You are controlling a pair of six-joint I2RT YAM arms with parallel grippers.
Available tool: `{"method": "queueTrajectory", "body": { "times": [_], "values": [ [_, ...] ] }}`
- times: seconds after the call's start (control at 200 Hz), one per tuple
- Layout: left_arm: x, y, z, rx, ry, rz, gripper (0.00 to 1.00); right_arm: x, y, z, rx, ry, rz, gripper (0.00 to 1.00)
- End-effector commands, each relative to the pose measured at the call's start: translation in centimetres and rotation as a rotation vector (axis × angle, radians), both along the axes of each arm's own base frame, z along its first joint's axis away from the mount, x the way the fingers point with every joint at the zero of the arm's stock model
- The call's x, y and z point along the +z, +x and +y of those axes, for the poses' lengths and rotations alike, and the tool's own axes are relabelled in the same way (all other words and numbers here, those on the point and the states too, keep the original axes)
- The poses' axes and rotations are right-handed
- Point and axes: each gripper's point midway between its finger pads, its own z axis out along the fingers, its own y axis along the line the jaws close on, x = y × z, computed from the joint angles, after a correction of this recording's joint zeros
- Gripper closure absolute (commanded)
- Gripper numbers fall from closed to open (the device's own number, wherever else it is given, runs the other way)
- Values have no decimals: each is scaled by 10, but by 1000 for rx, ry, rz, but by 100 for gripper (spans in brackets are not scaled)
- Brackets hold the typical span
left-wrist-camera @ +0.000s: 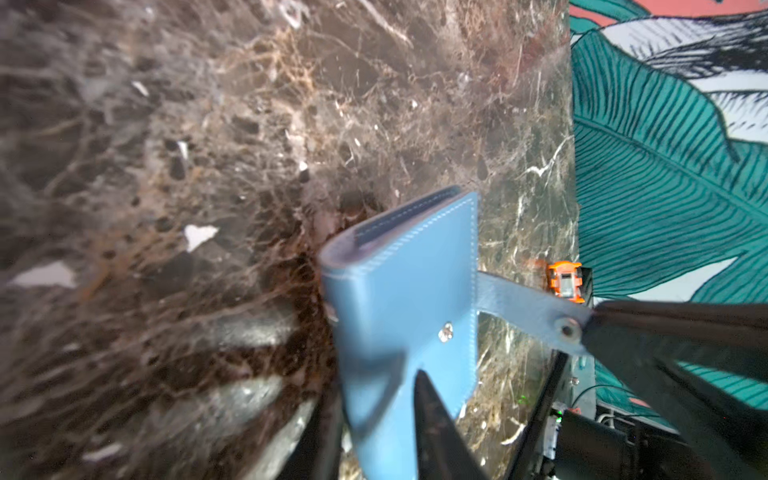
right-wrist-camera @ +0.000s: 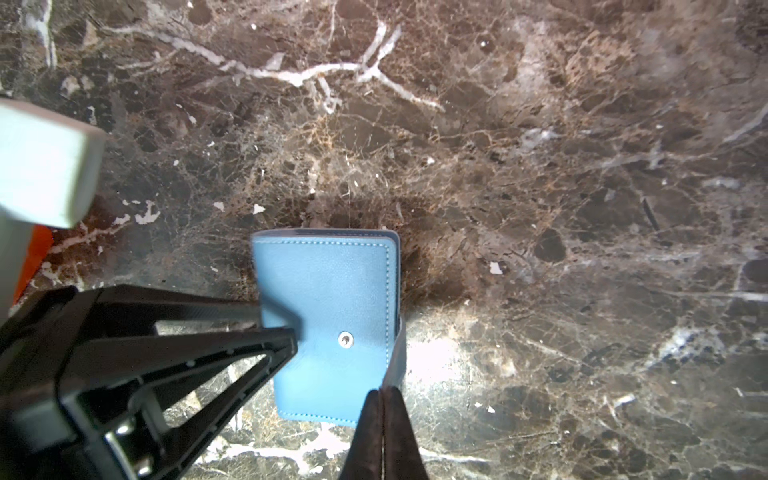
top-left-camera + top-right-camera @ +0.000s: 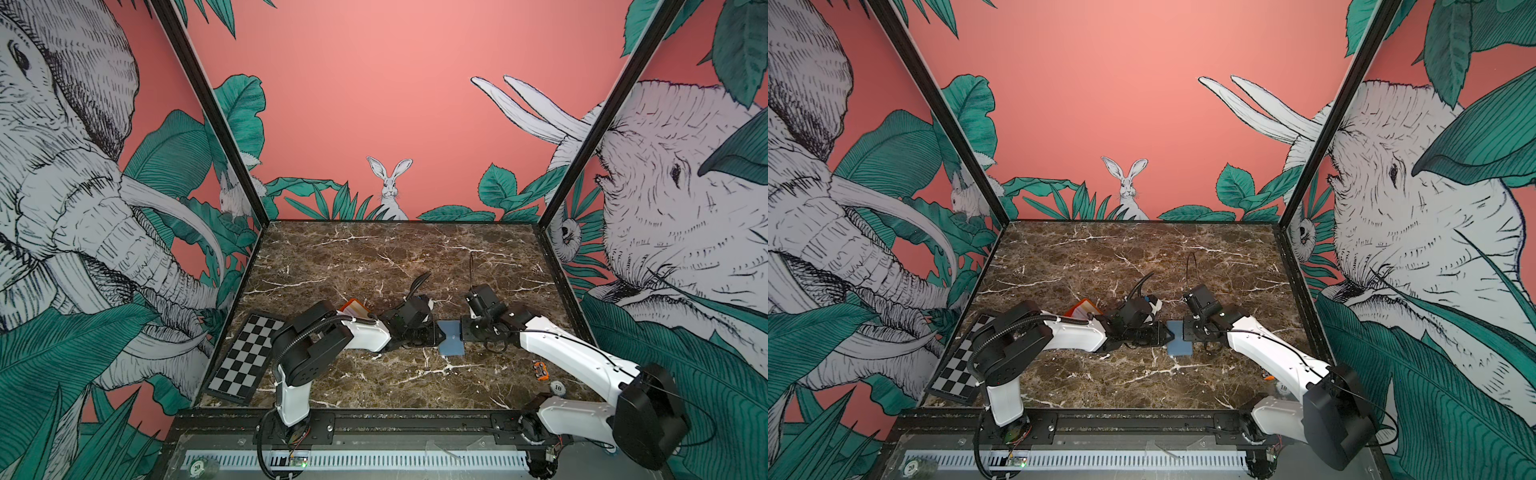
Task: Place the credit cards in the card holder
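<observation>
My right gripper [image 2: 381,395] pinches the tab [image 1: 532,307] of the card holder [image 2: 328,286]; left gripper [image 2: 282,320] straddles its spine, jaws slightly apart.

The card holder [image 2: 328,299] is matt grained leather-look with a shiny metal snap [image 2: 344,340].

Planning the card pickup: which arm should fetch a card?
Probably left. The left gripper is open and the credit cards lie beside that arm; the right gripper pinches the card holder tab.

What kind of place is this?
Probably a robot test booth: two robot arms at a marble-look table, jungle-mural walls boxing it in, and a checkerboard panel lying at the side.
</observation>
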Motion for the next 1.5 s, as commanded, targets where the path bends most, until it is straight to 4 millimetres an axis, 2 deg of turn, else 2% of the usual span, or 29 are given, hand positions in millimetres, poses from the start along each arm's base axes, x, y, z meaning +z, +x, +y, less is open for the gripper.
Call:
{"method": "queueTrajectory", "body": {
  "times": [0.0,0.1,0.19,0.275,0.495,0.855,0.955,1.21,1.49],
  "values": [
    [22,5,0,7,-6,-44,59,8,0,-5,-4,-12,-23,100],
    [24,5,4,11,13,-53,56,16,-1,-5,-2,-7,-22,100],
    [26,6,9,21,26,-56,49,24,-2,-4,1,3,-35,100],
    [33,5,11,21,18,-63,44,31,-3,-6,1,4,-46,100],
    [50,0,2,-20,-22,-43,43,40,-3,2,20,43,-52,100],
    [54,-1,-5,-31,-56,-27,40,53,-3,10,39,78,-73,100],
    [56,-1,-6,-37,-61,-25,35,57,-2,11,41,87,-86,100],
    [50,-3,-10,-37,-74,-5,34,61,-3,13,50,94,-94,100],
    [59,-2,-18,-45,-109,-13,25,66,-5,16,57,105,-104,100]
  ]
}}
